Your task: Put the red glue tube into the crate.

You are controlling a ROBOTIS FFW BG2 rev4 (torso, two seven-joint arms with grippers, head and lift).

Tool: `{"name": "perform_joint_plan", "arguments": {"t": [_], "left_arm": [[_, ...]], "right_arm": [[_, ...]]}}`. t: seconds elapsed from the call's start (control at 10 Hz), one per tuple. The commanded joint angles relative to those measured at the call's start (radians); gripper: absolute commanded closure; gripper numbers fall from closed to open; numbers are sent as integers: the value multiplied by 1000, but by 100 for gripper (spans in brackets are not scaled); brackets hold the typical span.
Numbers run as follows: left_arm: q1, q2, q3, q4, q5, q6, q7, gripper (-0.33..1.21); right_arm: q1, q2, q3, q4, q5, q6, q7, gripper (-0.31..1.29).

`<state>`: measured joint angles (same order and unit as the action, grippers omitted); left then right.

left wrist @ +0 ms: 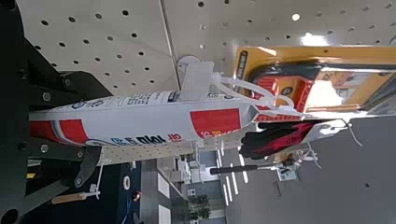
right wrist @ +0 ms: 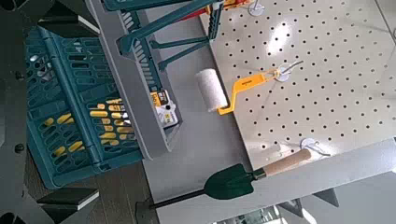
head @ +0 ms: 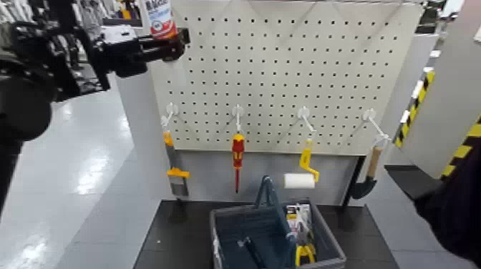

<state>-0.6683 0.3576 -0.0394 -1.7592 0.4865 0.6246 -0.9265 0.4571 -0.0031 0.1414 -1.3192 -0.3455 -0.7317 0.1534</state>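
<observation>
Glue tube (left wrist: 140, 119) was gripped by the left gripper (head: 174, 49) near the pegboard (head: 286, 71), hooks (left wrist: 198, 79) seen by head and both wrists, right gripper (right wrist: 70, 112) held open near the crate's (head: 279, 240) edge.

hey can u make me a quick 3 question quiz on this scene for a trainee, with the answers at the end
1. True or false: the red glue tube is already inside the crate.

2. What hangs between the red-and-yellow screwdriver and the trowel?
a) a glove
b) the paint roller
c) a hammer

3. Fill in the blank: the tube is held by the ____ end effector.

Key:
1. False, it is held up in front of the pegboard
2. b
3. left
</observation>
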Motion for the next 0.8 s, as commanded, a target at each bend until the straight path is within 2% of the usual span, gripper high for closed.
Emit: {"name": "perform_joint_plan", "arguments": {"t": [0.1,0.5,0.8], "left_arm": [[9,-19,-25,-69,50,40,18,118],[61,-63,-135,-46,133,49,57,118],[118,-92,-189,9,193,40,77,118]], "right_arm": [[0,110,1,0,0,0,0,10],[0,112,3,0,0,2,0,10],[0,112,4,0,0,0,0,10]]}}
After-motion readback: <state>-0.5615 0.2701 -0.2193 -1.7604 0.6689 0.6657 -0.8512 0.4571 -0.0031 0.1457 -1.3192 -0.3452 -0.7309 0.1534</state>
